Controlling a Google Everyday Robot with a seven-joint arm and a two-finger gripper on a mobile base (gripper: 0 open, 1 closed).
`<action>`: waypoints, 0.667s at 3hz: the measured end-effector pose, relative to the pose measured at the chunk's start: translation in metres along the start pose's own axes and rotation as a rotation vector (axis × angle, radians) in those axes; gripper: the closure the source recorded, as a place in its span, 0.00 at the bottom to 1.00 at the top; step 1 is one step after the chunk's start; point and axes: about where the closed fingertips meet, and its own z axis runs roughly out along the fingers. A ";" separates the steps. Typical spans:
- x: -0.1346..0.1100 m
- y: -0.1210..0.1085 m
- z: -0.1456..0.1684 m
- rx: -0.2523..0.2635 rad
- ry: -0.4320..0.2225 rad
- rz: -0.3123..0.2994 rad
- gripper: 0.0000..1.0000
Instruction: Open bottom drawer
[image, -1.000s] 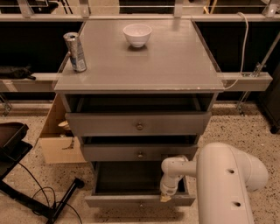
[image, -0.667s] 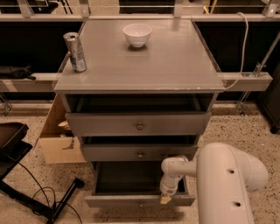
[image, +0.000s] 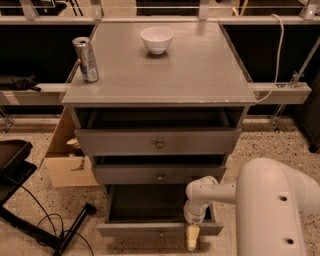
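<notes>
The grey cabinet (image: 160, 70) has three drawers. The bottom drawer (image: 140, 230) is pulled well out, and its dark inside (image: 145, 202) shows behind the shallow front. My gripper (image: 192, 240) hangs from the white arm (image: 270, 205) at the right part of that drawer's front edge, reaching down over it. The middle drawer (image: 160, 175) and the top drawer (image: 159, 142) each stand out a little, with small round knobs.
A drink can (image: 86, 59) and a white bowl (image: 156, 39) stand on the cabinet top. A cardboard box (image: 62, 160) sits on the floor left of the cabinet. A black stand and cables (image: 30, 220) lie at the lower left. A rail (image: 280, 92) runs behind.
</notes>
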 end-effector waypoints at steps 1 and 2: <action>-0.044 0.004 -0.078 0.181 0.023 -0.097 0.00; -0.060 0.046 -0.134 0.240 0.065 -0.159 0.00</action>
